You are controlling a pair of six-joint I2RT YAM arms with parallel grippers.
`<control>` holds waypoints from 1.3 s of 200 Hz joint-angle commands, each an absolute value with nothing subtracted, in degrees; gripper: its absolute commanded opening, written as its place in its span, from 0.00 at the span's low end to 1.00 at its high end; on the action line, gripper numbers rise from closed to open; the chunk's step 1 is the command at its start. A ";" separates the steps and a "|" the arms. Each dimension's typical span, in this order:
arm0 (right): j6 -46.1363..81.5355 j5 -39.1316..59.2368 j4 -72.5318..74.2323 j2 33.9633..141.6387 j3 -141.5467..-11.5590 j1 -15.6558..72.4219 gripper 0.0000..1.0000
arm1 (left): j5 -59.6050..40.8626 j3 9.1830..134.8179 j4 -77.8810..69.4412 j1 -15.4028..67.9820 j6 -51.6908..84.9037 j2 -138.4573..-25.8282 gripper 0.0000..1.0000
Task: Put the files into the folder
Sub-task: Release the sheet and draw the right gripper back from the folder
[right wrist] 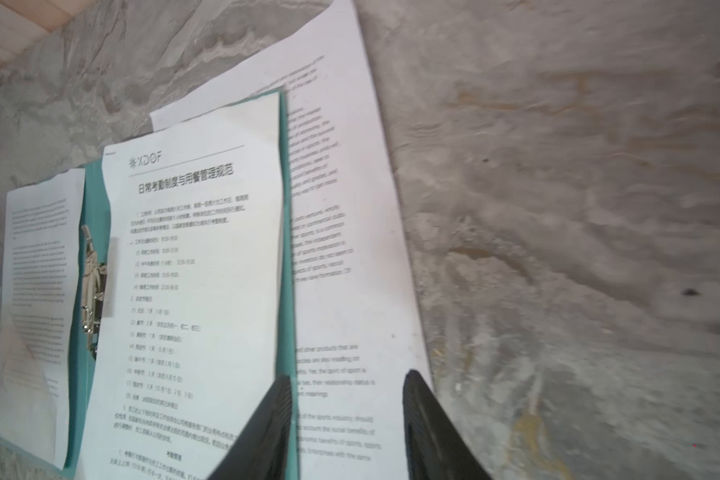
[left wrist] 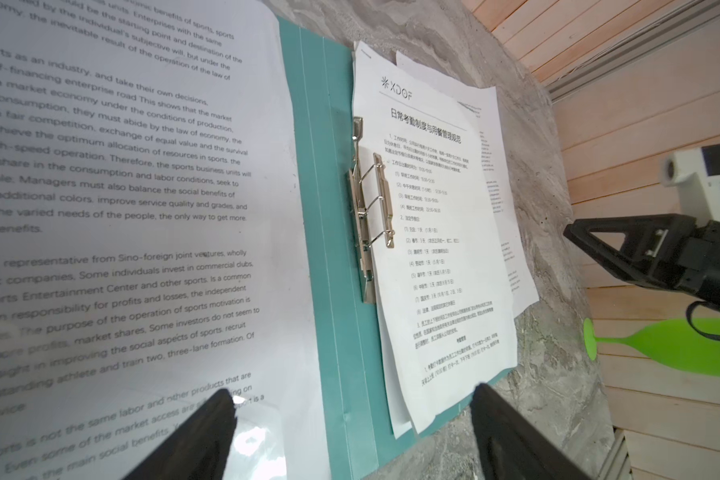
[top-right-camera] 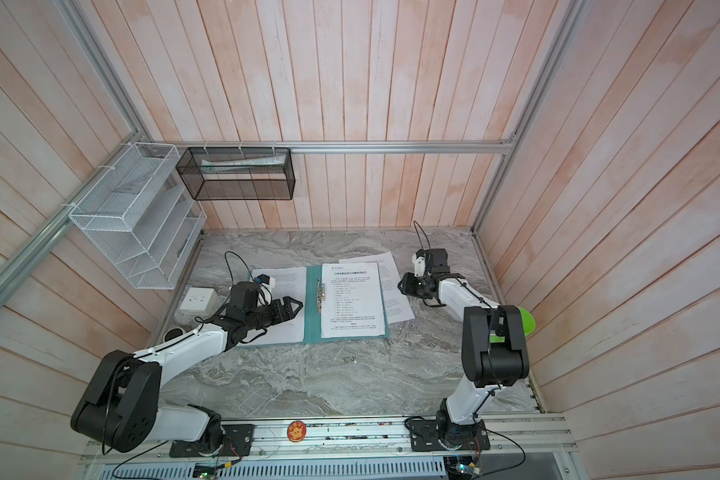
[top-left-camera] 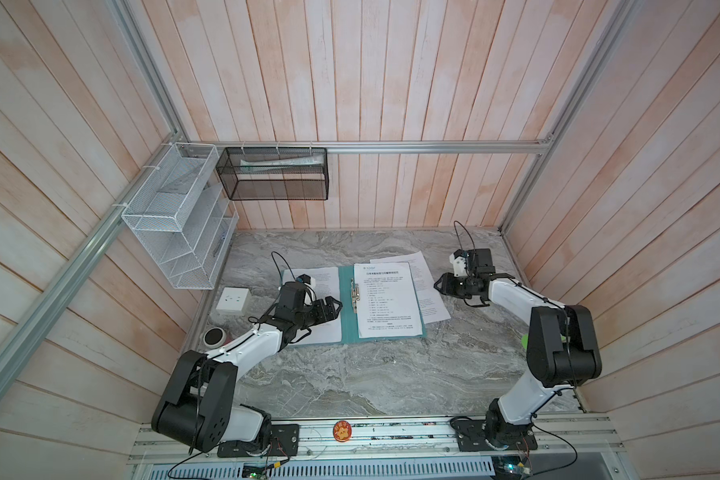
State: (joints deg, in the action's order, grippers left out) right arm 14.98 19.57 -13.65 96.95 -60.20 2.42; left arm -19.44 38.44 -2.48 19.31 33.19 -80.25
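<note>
While the teal folder lies unfolded flat toward the back edge of the marble bench, about midway between its side edges, neither arm holds anything. A sheet of English text covers the folder's left flap. On the right flap lies a sheet with a bold heading and short lines, and the left wrist view shows the edge of another sheet under it. The metal spine clip stands beside this sheet's inner edge with its wire arms raised. One more sheet lies askew on the bench toward the right edge, partly tucked beneath the right flap.

The left arm reaches over the left flap, and its jaws are spread wide just short of the spine. One fingertip hangs over the English sheet without touching the paper. The right arm brings its jaws over the askew sheet, just beside the folder's right edge. They stand partly parted with only paper seen through the gap, and one fingertip overlaps the headed sheet's corner.
</note>
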 commanded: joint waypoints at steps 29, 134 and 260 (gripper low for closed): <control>19.46 29.08 -8.47 87.36 -43.10 -6.56 0.50 | -19.94 41.52 -5.22 21.33 32.69 -81.55 0.91; 28.06 46.67 7.32 94.18 -33.39 -11.65 0.51 | -20.83 40.95 -5.95 21.99 32.34 -83.97 0.90; 38.83 56.09 23.61 109.86 -38.04 -8.04 0.35 | -20.93 41.39 -5.71 21.97 32.08 -85.23 0.90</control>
State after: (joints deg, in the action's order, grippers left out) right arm 36.75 57.43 23.44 106.56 -36.69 -9.80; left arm -20.60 40.29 -5.17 21.82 33.12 -84.29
